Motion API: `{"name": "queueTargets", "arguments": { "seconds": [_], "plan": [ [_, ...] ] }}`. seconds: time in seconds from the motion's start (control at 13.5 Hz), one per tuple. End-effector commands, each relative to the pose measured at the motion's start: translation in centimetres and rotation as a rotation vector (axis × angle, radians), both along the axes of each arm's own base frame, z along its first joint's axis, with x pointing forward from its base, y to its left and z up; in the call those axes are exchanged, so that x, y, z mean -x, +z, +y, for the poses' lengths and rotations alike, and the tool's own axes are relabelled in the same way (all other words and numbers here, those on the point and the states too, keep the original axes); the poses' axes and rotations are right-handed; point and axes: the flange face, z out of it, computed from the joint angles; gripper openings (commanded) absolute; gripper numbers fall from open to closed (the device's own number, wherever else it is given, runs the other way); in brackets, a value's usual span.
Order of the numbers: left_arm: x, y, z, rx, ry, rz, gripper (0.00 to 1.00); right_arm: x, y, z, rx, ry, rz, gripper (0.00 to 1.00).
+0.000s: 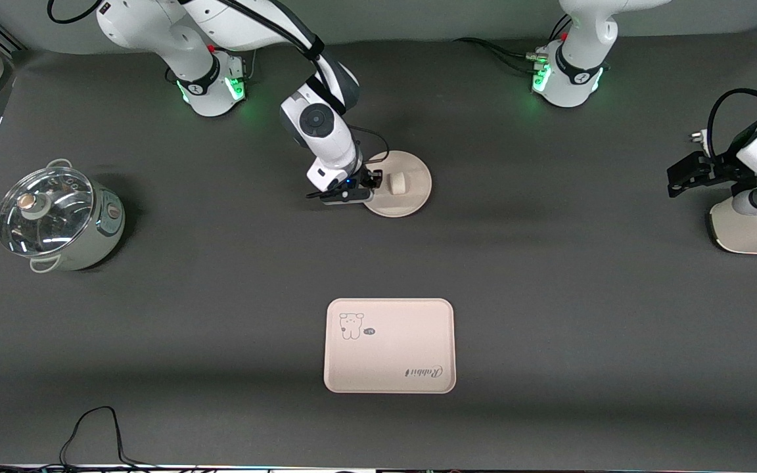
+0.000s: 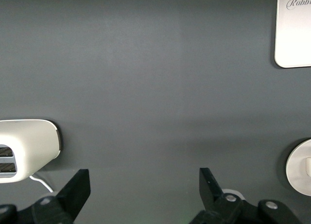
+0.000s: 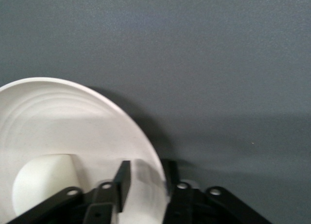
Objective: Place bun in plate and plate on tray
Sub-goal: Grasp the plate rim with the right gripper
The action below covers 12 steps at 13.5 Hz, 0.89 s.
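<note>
The plate (image 1: 399, 198) sits on the dark table mat (image 1: 549, 295), nearer the robots' bases than the tray (image 1: 389, 346) and well apart from it. The bun (image 1: 396, 183) rests inside the plate. The tray lies flat, nearer the front camera than the plate, with nothing on it; its cartoon animal and "Rabbit" lettering are visible.

The right gripper (image 1: 373, 179) is down at the plate's rim, on the side toward the right arm's end of the table. In the right wrist view its fingers (image 3: 122, 181) straddle the rim, one inside the dish and one outside, narrowly parted; whether they actually press on the rim cannot be told. The bun (image 3: 43, 182) shows in that view just beside the inner finger.

The left gripper (image 1: 677, 179) waits far from the plate, toward the left arm's end of the table, over a cream-coloured appliance (image 1: 753, 226). Its fingers (image 2: 75, 187) stand wide apart and hold nothing.

A lidded pot (image 1: 56, 217) stands well clear of the plate, toward the right arm's end of the table.
</note>
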Motion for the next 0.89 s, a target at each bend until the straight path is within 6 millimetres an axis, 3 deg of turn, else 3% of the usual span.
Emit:
{"name": "queueTargets", "arguments": {
  "seconds": [0.0, 0.22, 0.59, 0.81],
  "plan": [
    [0.3, 0.3, -0.2, 0.009, -0.009, 0.005, 1.0, -0.2, 0.8, -0.2, 0.0, 0.017, -0.015, 0.22],
    [0.3, 0.2, -0.2, 0.009, -0.009, 0.006, 1.0, -0.2, 0.8, -0.2, 0.002, 0.018, -0.013, 0.04],
    [0.3, 0.3, -0.3, 0.009, -0.004, 0.003, 1.0, -0.4, 0.9, -0.2, -0.001, 0.016, -0.015, 0.0],
    [0.3, 0.3, -0.5, 0.009, -0.004, 0.001, 1.0, -2.3, 4.1, -1.2, -0.025, 0.02, -0.048, 0.0]
  ]
}}
